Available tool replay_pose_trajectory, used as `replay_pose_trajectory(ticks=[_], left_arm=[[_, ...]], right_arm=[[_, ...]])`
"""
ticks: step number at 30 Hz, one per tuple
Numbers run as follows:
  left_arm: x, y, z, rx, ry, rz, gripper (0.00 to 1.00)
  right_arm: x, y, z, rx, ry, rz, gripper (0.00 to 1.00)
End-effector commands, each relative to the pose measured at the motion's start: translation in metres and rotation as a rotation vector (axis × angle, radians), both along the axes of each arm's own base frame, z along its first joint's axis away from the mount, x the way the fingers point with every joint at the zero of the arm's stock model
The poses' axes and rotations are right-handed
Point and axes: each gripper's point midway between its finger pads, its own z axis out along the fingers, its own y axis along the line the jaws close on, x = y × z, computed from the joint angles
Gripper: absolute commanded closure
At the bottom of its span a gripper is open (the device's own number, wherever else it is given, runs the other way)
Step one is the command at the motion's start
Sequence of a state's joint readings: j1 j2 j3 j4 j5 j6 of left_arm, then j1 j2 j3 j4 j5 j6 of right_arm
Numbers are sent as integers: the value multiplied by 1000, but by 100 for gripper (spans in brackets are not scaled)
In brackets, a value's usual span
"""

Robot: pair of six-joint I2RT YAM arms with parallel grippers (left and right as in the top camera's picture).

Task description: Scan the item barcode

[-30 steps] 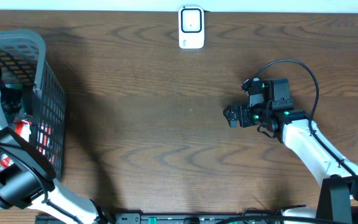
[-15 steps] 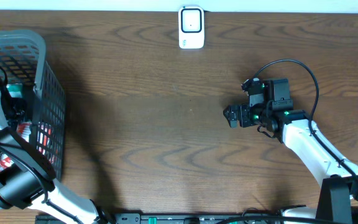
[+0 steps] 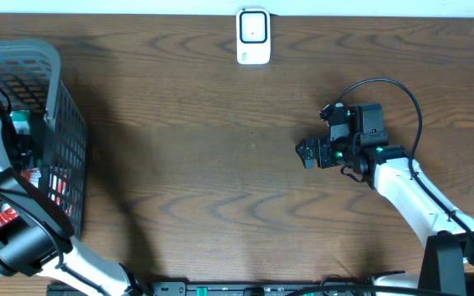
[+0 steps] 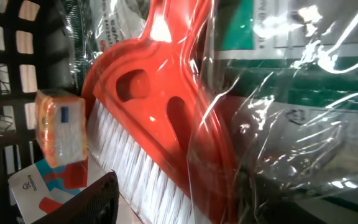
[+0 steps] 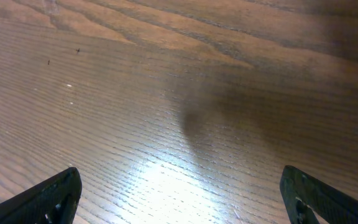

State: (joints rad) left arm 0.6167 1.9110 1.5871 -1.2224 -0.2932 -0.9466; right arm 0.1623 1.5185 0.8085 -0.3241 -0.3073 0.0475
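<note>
From overhead, we are seeing the left gripper (image 3: 23, 144) hanging inside the grey basket (image 3: 56, 62) at the worktop's left edge, the white scanner (image 3: 253, 37) sitting at the far edge, and the right gripper (image 3: 307, 153) hovering right of centre. The left wrist camera is showing us one dark finger (image 4: 98, 199) beside a plastic-wrapped red brush (image 4: 160, 112) in the basket; we cannot tell that gripper's spread. At the right wrist, the fingers (image 5: 48, 199) are standing wide apart over bare wood.
</note>
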Motion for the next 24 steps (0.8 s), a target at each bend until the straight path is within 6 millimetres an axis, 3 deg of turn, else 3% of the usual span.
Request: replay_pose_trajectory(ticks=[1, 12, 21, 24], left_arm=[[-14, 2, -7, 13, 51, 29, 36], [-29, -8, -22, -26, 107, 30, 30], [-48, -11, -21, -67, 162, 57, 29], [-53, -9, -23, -76, 172, 72, 25]], right_arm=[[-4, 5, -4, 4, 8, 25, 1], [-4, 5, -4, 4, 8, 26, 1], [-4, 6, -3, 11, 8, 29, 1], [-4, 7, -2, 18, 6, 33, 1]])
